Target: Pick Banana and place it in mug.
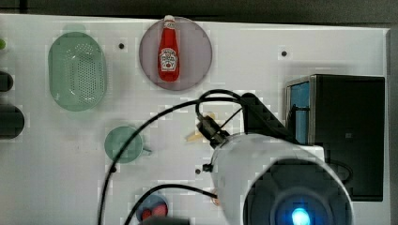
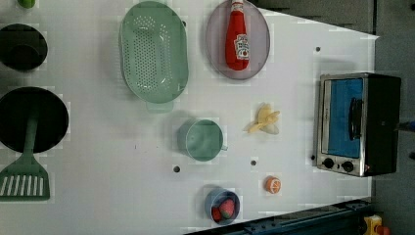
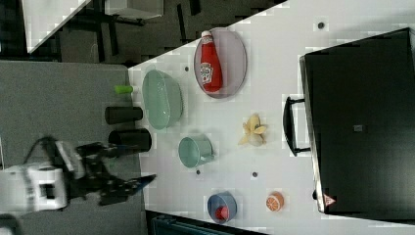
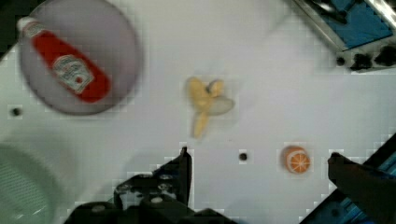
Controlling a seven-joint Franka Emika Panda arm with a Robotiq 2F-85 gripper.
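Your tool [image 4: 257, 158] hangs above the white table [image 2: 98, 196] with its fingers spread wide and nothing between them. In the left view the banana [image 2: 265, 120] lies on the table, partly peeled, just to the right of the mug [image 2: 200, 140] and apart from it. The mug stands upright below the green colander [image 2: 153, 51]. The orange half [image 2: 272, 184] sits lower, near the toaster oven [image 2: 357, 122].
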